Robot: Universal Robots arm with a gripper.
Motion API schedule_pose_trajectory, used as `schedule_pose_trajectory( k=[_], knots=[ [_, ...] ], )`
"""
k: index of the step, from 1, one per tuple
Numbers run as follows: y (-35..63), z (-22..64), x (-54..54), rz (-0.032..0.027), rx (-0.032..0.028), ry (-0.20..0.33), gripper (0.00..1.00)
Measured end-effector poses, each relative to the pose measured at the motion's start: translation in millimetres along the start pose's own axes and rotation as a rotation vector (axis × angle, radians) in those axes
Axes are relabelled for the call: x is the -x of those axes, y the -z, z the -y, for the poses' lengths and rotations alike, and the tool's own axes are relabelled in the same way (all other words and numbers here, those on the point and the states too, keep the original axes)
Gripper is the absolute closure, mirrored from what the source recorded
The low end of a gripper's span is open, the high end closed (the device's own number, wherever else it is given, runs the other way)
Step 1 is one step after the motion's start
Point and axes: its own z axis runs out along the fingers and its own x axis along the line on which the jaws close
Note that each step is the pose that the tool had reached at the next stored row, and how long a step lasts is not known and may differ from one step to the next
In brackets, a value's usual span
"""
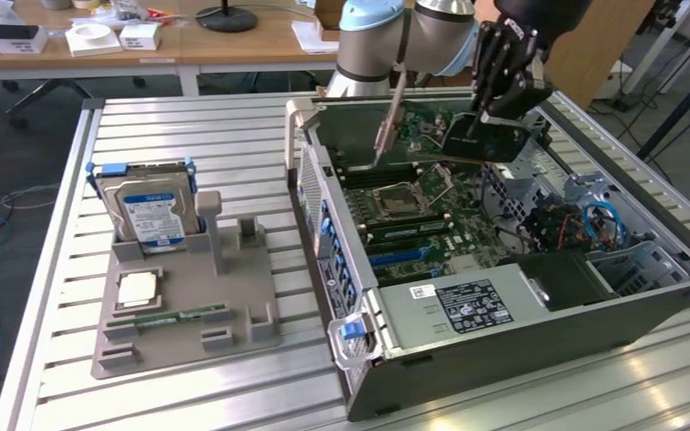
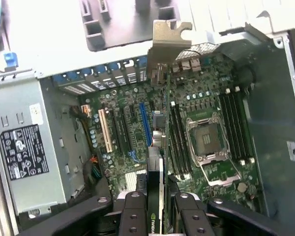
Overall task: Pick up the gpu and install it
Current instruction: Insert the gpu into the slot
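Exterior view: the gripper (image 1: pixel 489 112) hangs over the far end of the open computer case (image 1: pixel 537 355), which lies on its side on the slatted table (image 1: pixel 201 135). Its fingers are clamped on the graphics card (image 1: pixel 489 144), a dark slab held on edge above the motherboard (image 1: pixel 423 220). The card's metal bracket (image 1: pixel 387 117) hangs at the end towards the exterior view's left, so the long axis runs from the gripper out to that bracket. I judge the card to be clear of the board and not seated. The parts tray (image 1: pixel 243 314) stands well apart on the exterior view's left, with the hard drive (image 1: pixel 147 211) upright in it.

Wrist view: I look along the top edge of the graphics card (image 2: pixel 156 187). The gripper (image 2: pixel 160 209) has one finger on each face, closed on the card near the end away from the bracket (image 2: pixel 169 44). That bracket stands at the case's rear wall. The card runs lengthwise across the motherboard (image 2: pixel 123 123), between the processor socket (image 2: pixel 206 140) and the power supply (image 2: pixel 24 147). A blue slot (image 2: pixel 145 123) lies parallel to the card's long axis and just beside its line, on the power supply side. A white slot (image 2: pixel 105 130) lies further that way. I cannot tell the height of the card's lower edge above either slot.
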Motion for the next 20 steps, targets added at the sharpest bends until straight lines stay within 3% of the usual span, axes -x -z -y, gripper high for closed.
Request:
schedule_pose_trajectory(
  k=[8,13,20],
  knots=[
    [-0.9,0.1,0.0,-0.0091,0.0027,0.143,0.74],
    [-1.9,0.2,0.0,-0.0090,0.0025,0.156,0.74],
    [-6.3,0.3,-0.2,-0.0059,-0.0191,0.183,0.74]
  ],
)
